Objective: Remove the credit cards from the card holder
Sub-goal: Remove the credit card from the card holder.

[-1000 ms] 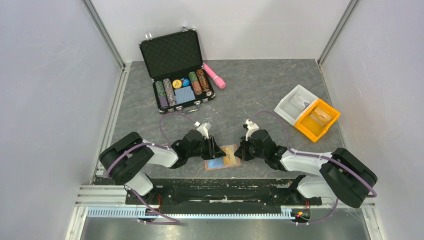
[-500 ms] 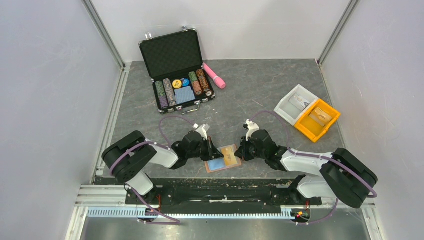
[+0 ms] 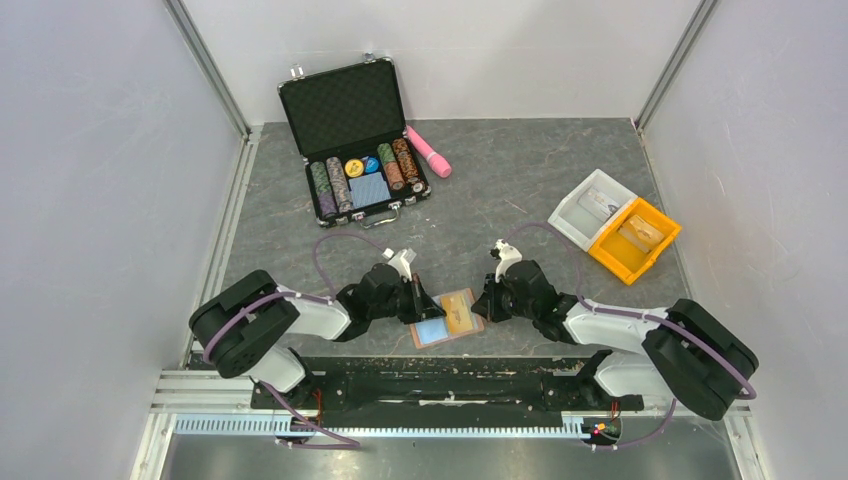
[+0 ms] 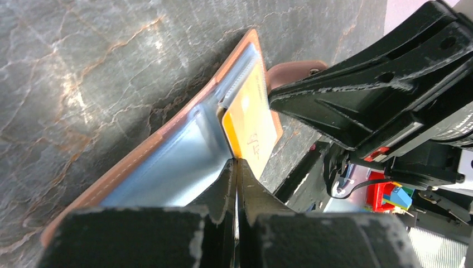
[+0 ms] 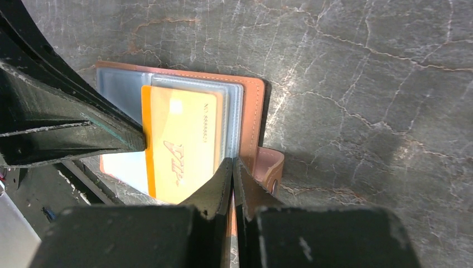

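The brown leather-like folding card holder (image 5: 257, 111) lies opened flat on the grey marbled worktop (image 3: 520, 170), inner face up. An orange-yellow plastic credit card (image 5: 181, 142) sits in the clear sleeves of the card holder's tab-side half, with one long edge projecting out of the sleeve and over the fold. The light blue inner pocket (image 4: 167, 167) forms the card holder's other half. The small brown closing tab (image 5: 270, 167) lies flat on the worktop, just beside the card holder's outer edge. It cannot be determined whether further cards are in the sleeves. The left end effector (image 4: 235, 163) is clenched, its fingers pressed together with nothing seen between them. Its tip rests on the light blue pocket, against the card's projecting edge. The right end effector (image 5: 232, 163) is likewise clenched and grips nothing. Its tip bears on the card holder's sleeve edge, between the card and the closing tab. On the far side of the card holder, well apart from it, stands an open black foam-lined case of poker chips (image 3: 355, 135) with a pink cylinder (image 3: 428, 151) beside it. Far right of the card holder sit a white bin (image 3: 592, 208) and a yellow bin (image 3: 634, 240), touching each other.
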### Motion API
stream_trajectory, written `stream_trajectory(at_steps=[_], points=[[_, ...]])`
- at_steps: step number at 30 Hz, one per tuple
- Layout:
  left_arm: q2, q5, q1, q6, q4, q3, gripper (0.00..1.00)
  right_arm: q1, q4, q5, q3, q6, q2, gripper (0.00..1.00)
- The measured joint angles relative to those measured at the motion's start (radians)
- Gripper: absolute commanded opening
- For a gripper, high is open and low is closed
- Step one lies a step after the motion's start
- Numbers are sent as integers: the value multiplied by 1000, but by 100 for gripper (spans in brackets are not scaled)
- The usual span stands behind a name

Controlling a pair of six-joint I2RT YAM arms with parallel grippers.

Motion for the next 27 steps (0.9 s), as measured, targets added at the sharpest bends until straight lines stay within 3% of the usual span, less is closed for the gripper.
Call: stream_trajectory(at_steps=[27], points=[[-112, -29, -2, -13, -127, -34, 2, -25, -45, -2, -2, -7, -29, 1]])
